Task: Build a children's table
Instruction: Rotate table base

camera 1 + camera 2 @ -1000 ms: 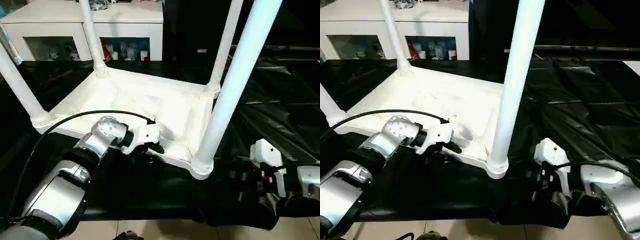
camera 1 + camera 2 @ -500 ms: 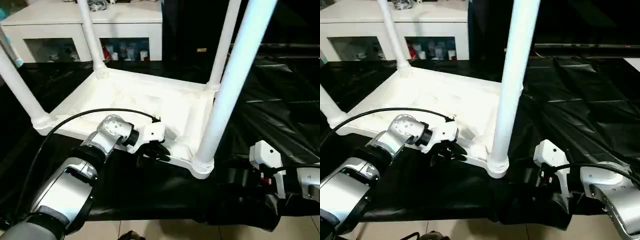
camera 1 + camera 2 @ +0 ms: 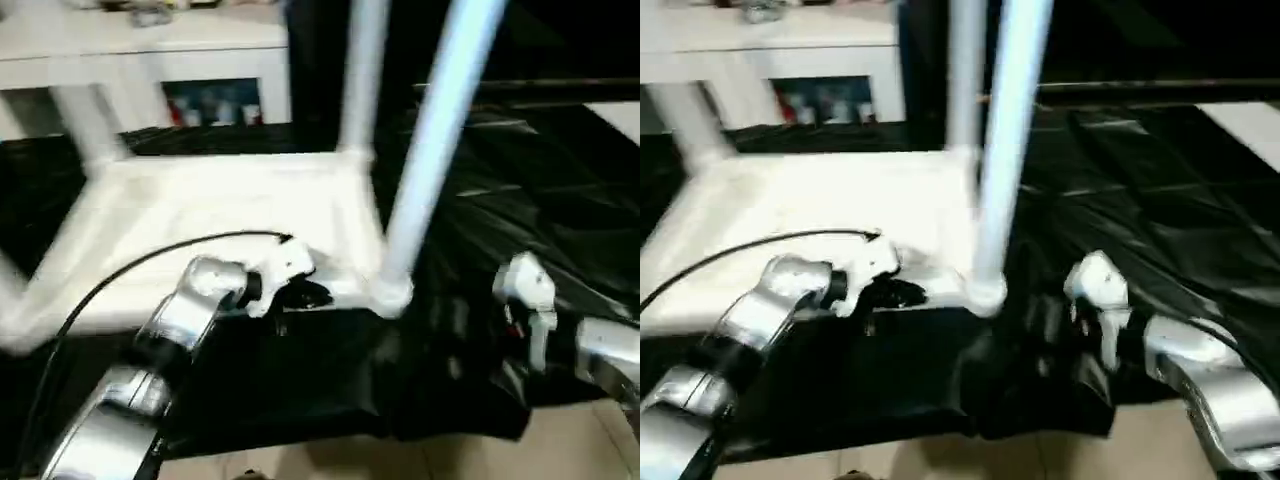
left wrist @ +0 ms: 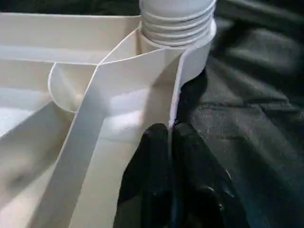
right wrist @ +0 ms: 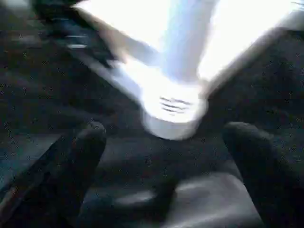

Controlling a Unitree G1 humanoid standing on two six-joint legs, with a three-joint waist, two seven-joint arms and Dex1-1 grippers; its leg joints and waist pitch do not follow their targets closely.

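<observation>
left wrist view: left gripper's two black fingers pinched shut on the thin side rim of the small white plastic children's table, lying upside down on black sheeting, legs up. right gripper spread wide, holding nothing, facing the ribbed corner socket at the table's near right corner.

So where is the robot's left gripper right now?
The left gripper is pinched on the thin rim of the upside-down children's table, next to the near corner leg.
</observation>
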